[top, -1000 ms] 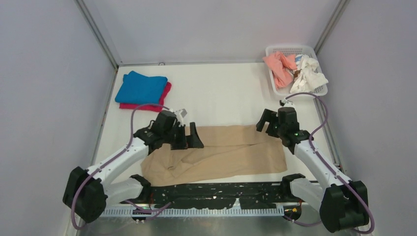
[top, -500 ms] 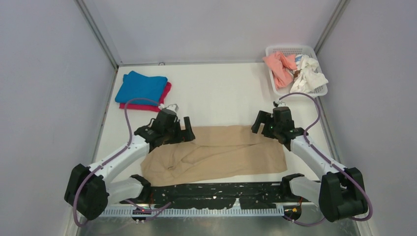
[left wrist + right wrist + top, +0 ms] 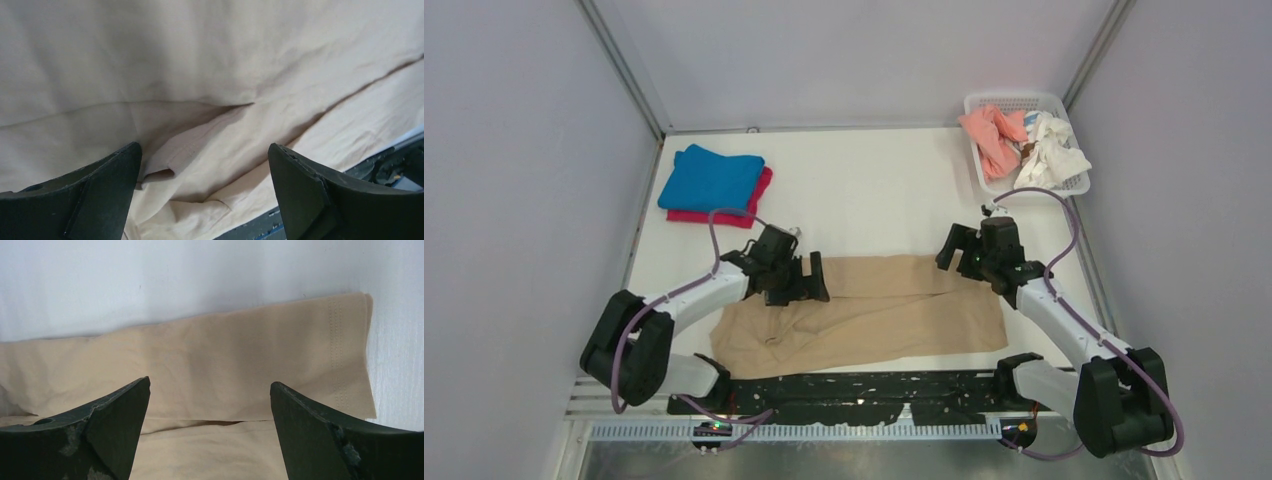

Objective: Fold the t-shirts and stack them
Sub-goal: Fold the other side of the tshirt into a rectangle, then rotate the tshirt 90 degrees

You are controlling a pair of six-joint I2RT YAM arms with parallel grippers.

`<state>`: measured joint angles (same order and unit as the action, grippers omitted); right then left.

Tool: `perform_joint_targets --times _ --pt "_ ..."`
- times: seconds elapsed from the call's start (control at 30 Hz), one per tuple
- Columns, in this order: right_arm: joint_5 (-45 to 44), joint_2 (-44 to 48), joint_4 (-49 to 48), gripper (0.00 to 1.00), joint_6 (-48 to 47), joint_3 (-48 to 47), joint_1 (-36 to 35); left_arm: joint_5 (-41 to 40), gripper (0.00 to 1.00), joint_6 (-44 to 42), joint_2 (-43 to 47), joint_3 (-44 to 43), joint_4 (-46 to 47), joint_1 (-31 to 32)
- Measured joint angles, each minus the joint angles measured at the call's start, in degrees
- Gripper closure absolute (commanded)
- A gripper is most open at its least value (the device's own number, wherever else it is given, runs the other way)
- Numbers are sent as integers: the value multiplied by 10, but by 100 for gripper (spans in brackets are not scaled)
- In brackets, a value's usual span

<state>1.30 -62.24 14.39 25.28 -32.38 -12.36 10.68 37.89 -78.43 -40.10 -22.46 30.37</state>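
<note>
The tan t-shirt (image 3: 864, 315) lies flattened and partly folded lengthwise on the near middle of the worktop (image 3: 874, 190). The left pincer (image 3: 202, 149) hangs over its left end, released, with nothing between the wide jaws. The right pincer (image 3: 210, 385), likewise spread and empty, hangs over the shirt's far right corner. At far left the blue t-shirt (image 3: 711, 178) sits folded on the magenta t-shirt (image 3: 762, 192). The salmon t-shirt (image 3: 989, 135) and white t-shirt (image 3: 1049, 150) lie crumpled in the basket (image 3: 1024, 99) at far right.

basket (image 3: 1024, 97): white mesh, far-right table corner | table (image 3: 874, 190): white
</note>
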Motion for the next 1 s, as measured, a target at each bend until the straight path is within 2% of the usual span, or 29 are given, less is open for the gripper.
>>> perform_joint_targets --times 0.33,0.67,0.9,1.0 --pt "-22 19 2 5 -2 0 0 34 1 7 110 43 0 41" --pt "-30 19 2 5 -10 0 0 140 0 11 111 73 23 125" --pt "-32 19 2 5 -12 0 0 111 0 9 198 64 -13 134" --pt "-31 19 2 5 -12 0 0 56 1 11 242 58 -40 134"
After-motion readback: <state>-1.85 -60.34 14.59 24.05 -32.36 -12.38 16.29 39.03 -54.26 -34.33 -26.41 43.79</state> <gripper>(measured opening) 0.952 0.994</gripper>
